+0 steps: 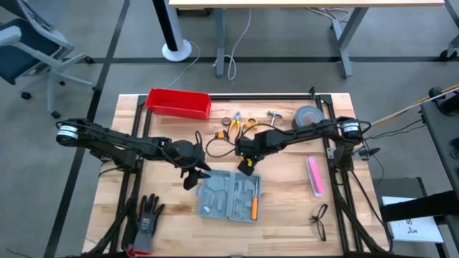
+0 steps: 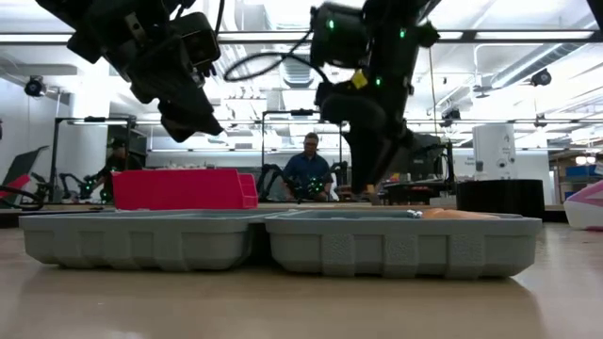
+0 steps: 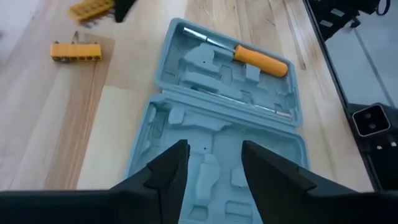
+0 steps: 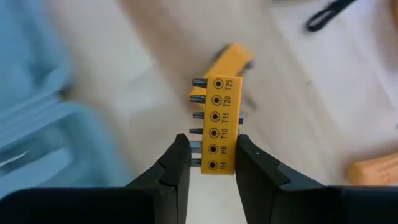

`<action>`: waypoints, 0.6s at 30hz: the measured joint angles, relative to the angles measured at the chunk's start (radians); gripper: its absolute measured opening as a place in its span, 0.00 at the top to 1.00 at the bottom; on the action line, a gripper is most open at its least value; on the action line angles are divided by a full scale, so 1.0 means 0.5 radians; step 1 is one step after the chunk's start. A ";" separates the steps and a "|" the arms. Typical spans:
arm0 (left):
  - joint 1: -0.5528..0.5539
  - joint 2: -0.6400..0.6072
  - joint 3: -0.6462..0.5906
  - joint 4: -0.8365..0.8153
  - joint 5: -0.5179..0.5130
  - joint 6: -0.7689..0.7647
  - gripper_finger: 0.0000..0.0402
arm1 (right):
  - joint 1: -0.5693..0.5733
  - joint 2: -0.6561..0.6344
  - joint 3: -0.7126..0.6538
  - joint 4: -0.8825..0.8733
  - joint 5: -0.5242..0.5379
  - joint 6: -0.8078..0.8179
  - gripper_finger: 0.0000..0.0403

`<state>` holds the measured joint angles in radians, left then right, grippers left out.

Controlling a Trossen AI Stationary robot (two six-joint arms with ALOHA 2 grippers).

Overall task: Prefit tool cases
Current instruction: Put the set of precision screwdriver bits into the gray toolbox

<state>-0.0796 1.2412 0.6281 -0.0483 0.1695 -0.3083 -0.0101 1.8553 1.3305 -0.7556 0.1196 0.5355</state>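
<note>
Arms first: I have both reaching in toward the middle of the table [image 1: 287, 208], left from the left edge, right from the right edge. My left gripper [image 1: 192, 174] hangs above the left edge of the open case [image 1: 229, 198], tilted down at it; in its wrist view the two fingers [image 3: 171, 171] stand spread with nothing between them, over the near, empty half of the grey-blue moulded tray. My right gripper [image 4: 207, 163] sits just beyond the far edge of the case, near its right corner, fingers pinching the lower end of a yellow bit holder [image 4: 221, 124] whose labelled face shows a row of bits. In the low view both grippers are clear of the tabletop, above the case walls.

The case lies flat and open near the table's middle, toward the near side, with an orange-handled screwdriver [image 1: 253, 206] seated in its right half.

Around it: a red bin [image 1: 178, 102] at the far left, pliers [image 1: 234, 123] and a tape roll [image 1: 308, 116] at the far edge, a pink object [image 1: 315, 176] to the right, black gloves [image 1: 147, 218] at near left, glasses [image 1: 319, 221] at near right. Bare wood lies between the case and the pink object.
</note>
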 joint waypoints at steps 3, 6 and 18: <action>-0.001 0.000 0.000 -0.030 0.000 0.011 0.61 | 0.100 -0.002 0.060 -0.046 -0.011 0.043 0.79; -0.001 0.000 0.000 -0.047 -0.001 0.014 0.62 | 0.226 -0.003 0.075 -0.069 -0.070 0.122 0.79; -0.005 0.004 0.000 0.015 -0.034 -0.039 0.63 | 0.658 0.012 0.078 -0.054 -0.137 0.913 0.77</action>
<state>-0.0822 1.2432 0.6281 -0.0411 0.1525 -0.3280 0.3189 1.8614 1.3697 -0.7825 0.0509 0.9918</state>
